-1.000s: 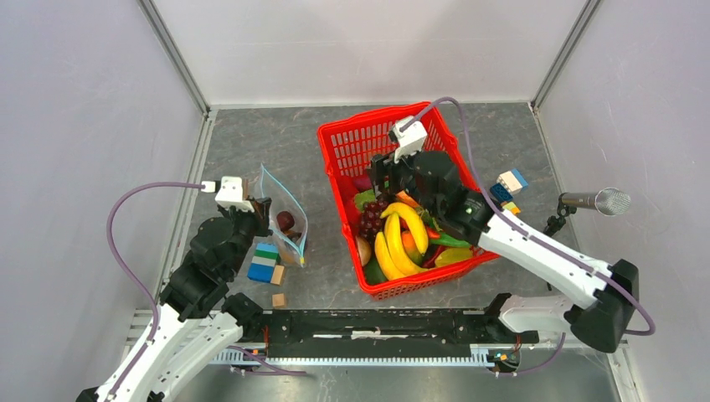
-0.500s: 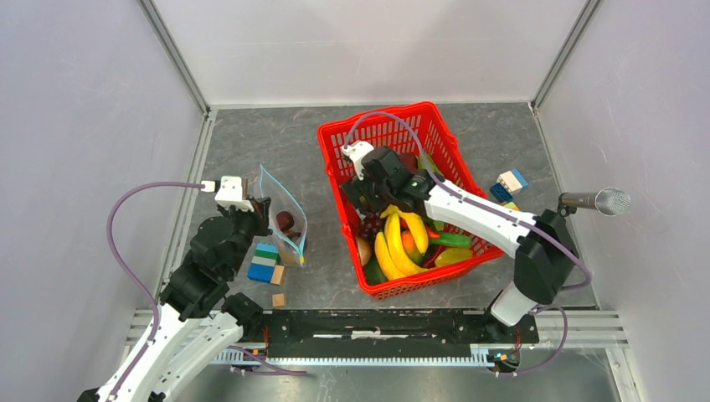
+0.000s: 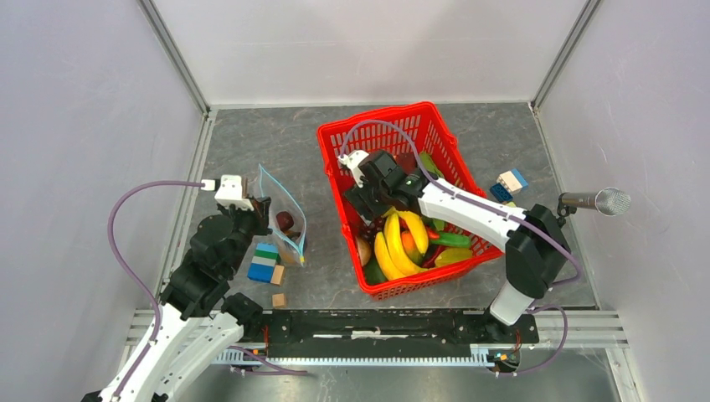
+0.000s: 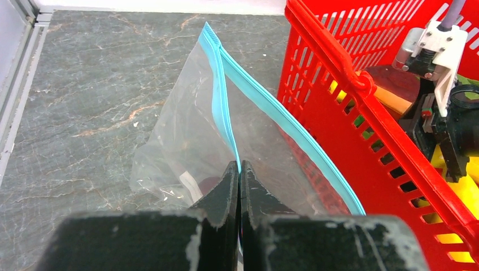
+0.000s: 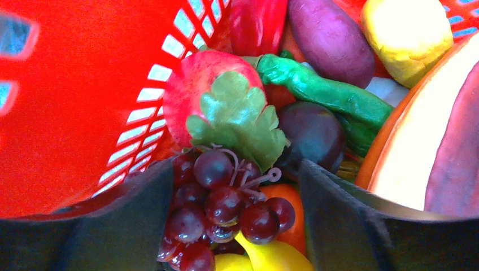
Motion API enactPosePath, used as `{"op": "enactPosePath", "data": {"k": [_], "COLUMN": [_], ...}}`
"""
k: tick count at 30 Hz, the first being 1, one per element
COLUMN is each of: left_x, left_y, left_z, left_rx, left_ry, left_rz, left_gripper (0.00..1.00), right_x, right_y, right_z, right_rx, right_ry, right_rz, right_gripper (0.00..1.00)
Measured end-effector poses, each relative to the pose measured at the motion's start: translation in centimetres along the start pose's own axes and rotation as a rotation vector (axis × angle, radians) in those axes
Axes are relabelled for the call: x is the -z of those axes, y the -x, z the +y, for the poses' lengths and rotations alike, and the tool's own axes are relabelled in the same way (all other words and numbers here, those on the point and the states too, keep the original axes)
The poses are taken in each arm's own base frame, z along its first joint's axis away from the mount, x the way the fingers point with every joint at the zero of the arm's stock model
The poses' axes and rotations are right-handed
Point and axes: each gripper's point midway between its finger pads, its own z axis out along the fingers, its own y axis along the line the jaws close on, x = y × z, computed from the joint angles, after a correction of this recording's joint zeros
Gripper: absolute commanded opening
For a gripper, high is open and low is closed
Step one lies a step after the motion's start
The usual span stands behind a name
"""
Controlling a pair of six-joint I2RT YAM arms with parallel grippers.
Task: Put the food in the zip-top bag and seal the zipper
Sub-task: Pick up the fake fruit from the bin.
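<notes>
Right fingers (image 5: pixel 130 226) wide around grapes (image 5: pixel 221 208), contact unclear.

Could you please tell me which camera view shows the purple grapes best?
The right wrist view: the grapes fill the lower centre, close and sharp. The top external view shows only a small dark cluster in the red basket; the left wrist view shows none.

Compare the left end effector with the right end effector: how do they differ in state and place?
The left end effector is shut, pinching the zip-top bag at its zipper; the right end effector is open, gripping nothing. The left one is outside the red basket, above the table; the right one is inside it, straddling the grapes. Both are black.
</notes>
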Motion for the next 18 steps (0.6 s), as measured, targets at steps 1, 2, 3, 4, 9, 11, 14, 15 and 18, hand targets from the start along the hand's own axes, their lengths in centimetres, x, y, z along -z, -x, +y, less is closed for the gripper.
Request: {"op": "enactPosePath", "data": {"k": [1,2,3,4,9,11,14,15,18], "left_x": [0.0,0.0,0.0,0.0,-0.1,-0.1,-0.1,-0.1,-0.1], "left_y": [0.0,0.0,0.0,0.0,0.0,0.0,0.0,0.0,0.0], "left_z": [0.0,0.0,0.0,0.0,0.0,0.1,0.1,0.1,0.0], "left_rx": [0.000,0.001,0.001,0.002,0.003,0.004,0.008,0.010,0.016], "left_ry": [-0.002,-0.003,-0.004,-0.004,-0.003,-0.001,0.002,0.002,-0.002], "left_rz": [0.001,0.002,0.002,0.002,0.002,0.002,0.002,0.002,0.004], "left_gripper": [0.02,0.02,0.02,0.02,0.02,0.02,0.02,0.02,0.02], "right_x": [0.1,0.3,0.4,0.5,1.1,1.4,2.1,2.4,3.9], "right_y": [-0.1,-0.3,-0.4,-0.4,0.2,0.6,0.9,0.9,1.1], "right_z": [0.1,0.2,0.3,0.3,0.2,0.0,-0.3,-0.5,-0.9], "right_rx": [0.004,0.000,0.002,0.004,-0.006,-0.015,-0.027,-0.032,-0.063], "right_ry": [0.006,0.016,0.023,0.028,0.026,0.018,-0.001,-0.007,-0.028], "right_rz": [-0.003,-0.003,-0.005,-0.009,-0.041,-0.063,-0.111,-0.129,-0.220], "right_gripper": [0.60,0.53,0.45,0.40,0.13,0.02,0.00,0.00,0.00]}}
